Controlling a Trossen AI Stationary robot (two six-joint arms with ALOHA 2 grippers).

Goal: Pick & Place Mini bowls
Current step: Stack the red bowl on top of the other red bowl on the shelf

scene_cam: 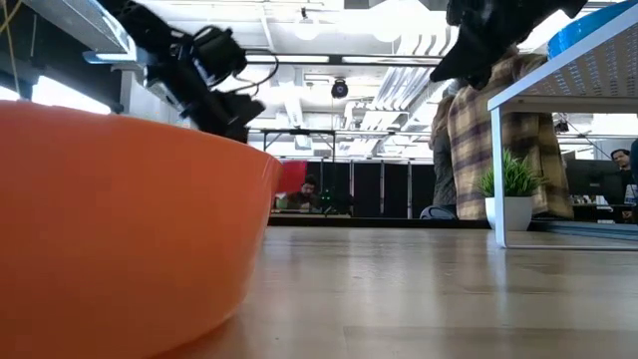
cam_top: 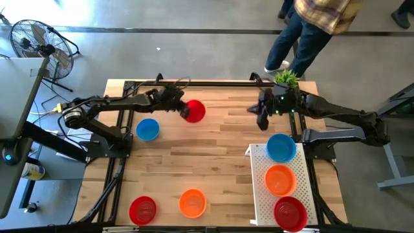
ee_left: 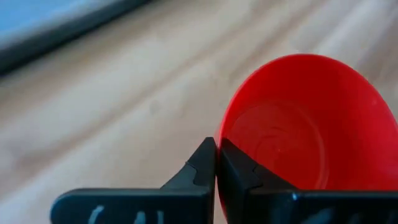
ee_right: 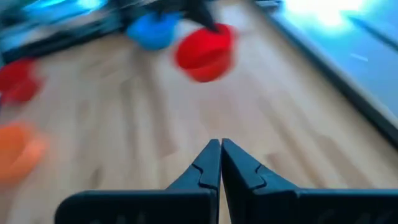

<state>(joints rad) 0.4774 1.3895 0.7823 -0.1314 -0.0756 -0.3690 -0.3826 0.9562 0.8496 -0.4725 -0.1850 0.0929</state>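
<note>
My left gripper (cam_top: 181, 109) is over the table's far middle, shut on a red mini bowl (cam_top: 193, 110), which also shows in the left wrist view (ee_left: 298, 124) and the right wrist view (ee_right: 204, 53). My right gripper (cam_top: 262, 120) hangs shut and empty above the far right of the table, its fingers together (ee_right: 219, 163). A blue bowl (cam_top: 147, 129) rests on the wood at the left. A red bowl (cam_top: 142, 210) and an orange bowl (cam_top: 192, 202) rest near the front edge. Blue (cam_top: 281, 147), orange (cam_top: 280, 179) and red (cam_top: 290, 213) bowls sit on the white tray (cam_top: 259, 194). My left gripper pinches the red bowl's rim (ee_left: 222, 142) between its two fingers, one finger (ee_left: 249, 177) inside the bowl and one outside. The fingers slant down from the table's left. The bowl hangs tilted, its hollow turned toward the wrist, clear of the table (scene_cam: 291, 178).
A small potted plant (cam_top: 286, 79) stands at the far right corner, just behind my right arm. A person (cam_top: 310, 26) stands beyond the far edge. The orange bowl (scene_cam: 120, 229) fills the low view's left. Bare wood lies in the table's middle.
</note>
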